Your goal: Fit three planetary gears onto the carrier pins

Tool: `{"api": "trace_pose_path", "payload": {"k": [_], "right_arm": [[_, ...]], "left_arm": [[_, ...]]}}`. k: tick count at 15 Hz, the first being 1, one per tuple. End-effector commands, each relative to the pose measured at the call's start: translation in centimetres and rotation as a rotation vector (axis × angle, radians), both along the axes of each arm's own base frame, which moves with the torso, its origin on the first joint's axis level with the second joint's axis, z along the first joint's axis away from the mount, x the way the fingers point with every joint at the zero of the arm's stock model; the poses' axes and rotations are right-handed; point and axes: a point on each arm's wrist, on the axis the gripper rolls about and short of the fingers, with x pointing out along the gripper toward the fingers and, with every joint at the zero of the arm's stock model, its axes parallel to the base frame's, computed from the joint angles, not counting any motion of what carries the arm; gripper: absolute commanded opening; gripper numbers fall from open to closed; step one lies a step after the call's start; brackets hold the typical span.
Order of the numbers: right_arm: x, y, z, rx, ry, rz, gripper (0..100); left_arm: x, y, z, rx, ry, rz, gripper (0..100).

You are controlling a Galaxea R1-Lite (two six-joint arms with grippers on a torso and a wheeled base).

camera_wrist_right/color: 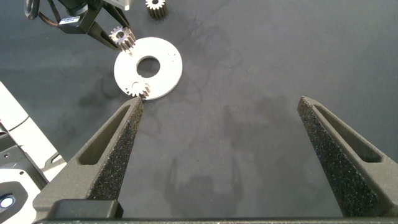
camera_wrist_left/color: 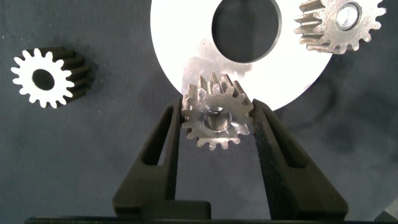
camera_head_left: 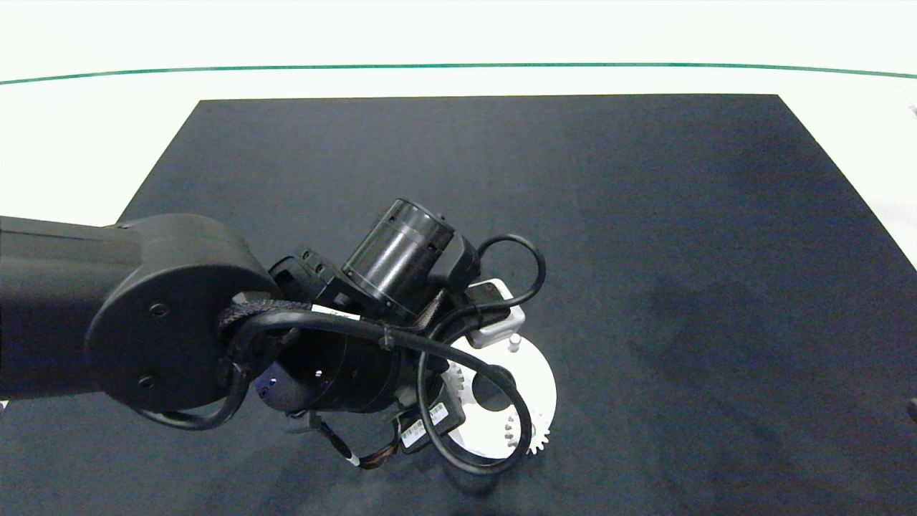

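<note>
A loose gear (camera_wrist_left/color: 42, 78) is seen lying flat on the black mat (camera_head_left: 645, 215), apart from the white carrier disc (camera_wrist_left/color: 186, 56). A second gear (camera_wrist_left/color: 217, 116) is pinched by its toothed flanks in the left gripper (camera_wrist_left/color: 217, 124) at the disc's edge. A third gear (camera_wrist_left/color: 341, 22) is already seated on a pin. The gears appear small, stiff and light, best gripped across the teeth. The right gripper (camera_wrist_right/color: 224, 143) is held wide open, well apart.
</note>
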Motion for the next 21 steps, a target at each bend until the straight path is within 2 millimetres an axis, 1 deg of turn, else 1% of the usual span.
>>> {"api": "trace_pose_path", "payload": {"k": [1, 6, 7, 15, 16, 17, 18, 19, 20, 21], "right_arm": [[0.0, 0.0, -0.1, -0.003, 0.001, 0.002, 100], [0.0, 0.0, 0.0, -0.002, 0.0, 0.002, 100], [0.0, 0.0, 0.0, -0.002, 0.0, 0.002, 100], [0.0, 0.0, 0.0, -0.001, -0.002, 0.002, 100], [-0.1, 0.0, 0.0, -0.001, -0.003, 0.002, 100], [-0.1, 0.0, 0.0, -0.001, -0.003, 0.002, 100], [-0.1, -0.1, 0.0, 0.0, -0.004, 0.002, 100], [-0.1, -0.1, 0.0, 0.0, -0.004, 0.003, 100], [-0.1, 0.0, 0.0, -0.001, -0.003, 0.002, 100], [-0.1, 0.0, 0.0, -0.001, -0.003, 0.002, 100]], "left_arm": [[0.0, -0.1, -0.3, 0.011, 0.007, -0.003, 0], [0.0, -0.4, -0.5, 0.017, 0.01, -0.01, 0], [0.0, -0.4, -0.5, 0.017, 0.01, -0.01, 100], [-0.1, -0.3, -0.3, 0.013, 0.008, -0.011, 100], [0.1, -0.2, 0.2, -0.006, -0.007, 0.001, 100], [1.0, 0.0, 1.8, -0.065, -0.048, 0.033, 100], [2.8, 1.1, 3.9, -0.131, -0.096, 0.11, 100], [3.6, 1.7, 5.0, -0.163, -0.122, 0.148, 100], [5.1, 2.8, 6.2, -0.215, -0.149, 0.222, 100], [5.9, 3.7, 6.2, -0.229, -0.149, 0.272, 100]]}}
